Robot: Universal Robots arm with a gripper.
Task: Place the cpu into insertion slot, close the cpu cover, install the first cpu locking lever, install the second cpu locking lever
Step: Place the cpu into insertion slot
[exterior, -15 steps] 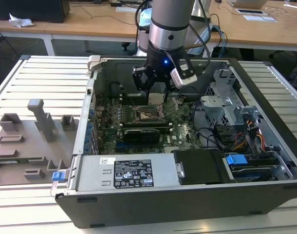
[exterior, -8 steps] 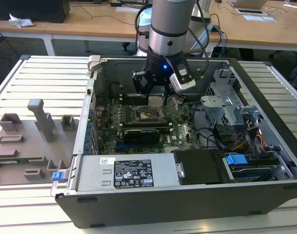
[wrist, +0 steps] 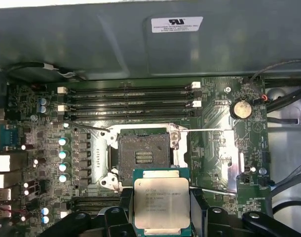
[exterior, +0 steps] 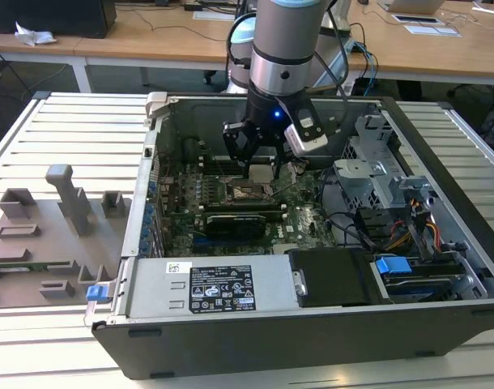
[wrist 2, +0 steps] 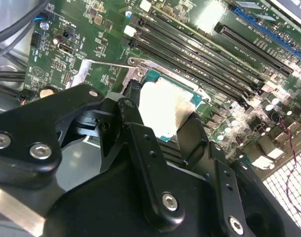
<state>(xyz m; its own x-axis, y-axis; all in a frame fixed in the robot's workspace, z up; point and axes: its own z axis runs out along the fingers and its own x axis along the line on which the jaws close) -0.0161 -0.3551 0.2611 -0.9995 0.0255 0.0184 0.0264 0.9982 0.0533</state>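
Silvery printed cpu (wrist: 161, 200), gripped by tool (wrist: 162, 217), near open insertion slot (wrist: 143, 157)

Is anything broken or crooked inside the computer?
Nothing looks broken or spilled. The socket is empty, but that is only because the claw holds the cpu level close by it, not yet set in.

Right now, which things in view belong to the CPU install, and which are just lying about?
In the job: small square silvery-topped cpu, held in the black gripper; open dark square socket; thin metal locking lever.
Lying about: grey plastic fixtures; round silver coin battery; black memory slots.
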